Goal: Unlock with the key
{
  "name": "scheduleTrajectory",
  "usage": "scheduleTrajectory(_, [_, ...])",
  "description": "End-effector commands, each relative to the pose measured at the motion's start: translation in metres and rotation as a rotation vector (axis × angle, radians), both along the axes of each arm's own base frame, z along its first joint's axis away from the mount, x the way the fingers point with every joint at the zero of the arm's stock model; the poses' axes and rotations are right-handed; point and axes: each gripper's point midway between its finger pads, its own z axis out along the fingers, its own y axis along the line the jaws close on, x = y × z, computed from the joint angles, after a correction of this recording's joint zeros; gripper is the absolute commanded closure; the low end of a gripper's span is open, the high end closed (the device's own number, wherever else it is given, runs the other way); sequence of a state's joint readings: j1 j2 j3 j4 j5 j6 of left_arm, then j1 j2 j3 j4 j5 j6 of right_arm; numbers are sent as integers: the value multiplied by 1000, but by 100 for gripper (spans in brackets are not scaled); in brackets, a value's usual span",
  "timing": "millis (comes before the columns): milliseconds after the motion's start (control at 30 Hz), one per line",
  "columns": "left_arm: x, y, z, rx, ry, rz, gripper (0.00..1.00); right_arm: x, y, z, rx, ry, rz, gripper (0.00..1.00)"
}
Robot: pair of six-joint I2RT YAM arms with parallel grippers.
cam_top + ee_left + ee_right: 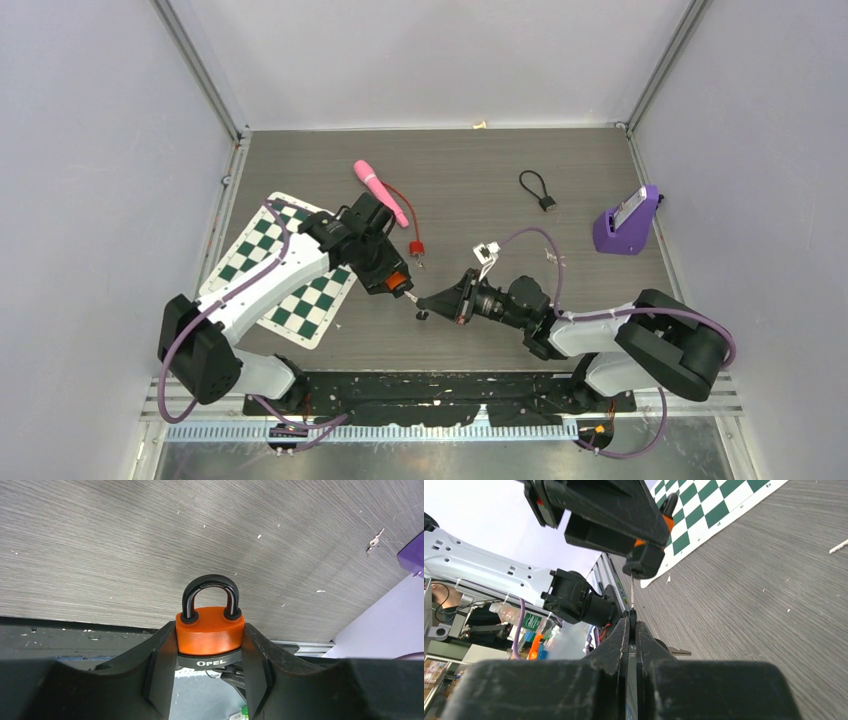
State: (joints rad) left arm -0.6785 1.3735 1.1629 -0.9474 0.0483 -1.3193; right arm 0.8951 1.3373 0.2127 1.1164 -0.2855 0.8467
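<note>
My left gripper (pixel 210 656) is shut on an orange padlock (pixel 210 632) with a black base, its sides pinched between both fingers. The black shackle (pixel 210 587) points away from the wrist and stands closed. In the top view the padlock (pixel 398 279) hangs above the table's middle. My right gripper (pixel 632 622) is shut on a key (pixel 632 594), whose thin blade runs straight up to the padlock's black underside (pixel 644 562). How deep the blade sits I cannot tell. A second key (pixel 680 653) hangs beside the right fingers. From above, the right gripper (pixel 426 300) is just right of the padlock.
A green-and-white chessboard mat (pixel 258 268) lies under the left arm. Behind the padlock are a pink stick (pixel 381 191) and a red cable with a red padlock (pixel 415 247). A black cable loop (pixel 538 190) and a purple stand (pixel 628 222) sit at the back right.
</note>
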Motion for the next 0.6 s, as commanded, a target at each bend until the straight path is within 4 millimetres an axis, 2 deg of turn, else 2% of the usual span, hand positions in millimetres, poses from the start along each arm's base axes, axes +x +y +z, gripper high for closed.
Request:
scheduleTrajectory(0, [1, -4, 12, -53, -26, 23, 67, 10, 11, 37, 111, -57, -17, 95])
scheduleTrajectory(267, [2, -3, 16, -65, -49, 27, 68, 15, 16, 29, 104, -18, -26, 95])
scheduleTrajectory(567, [2, -1, 16, -65, -56, 31, 69, 23, 5, 21, 98, 8, -101, 95])
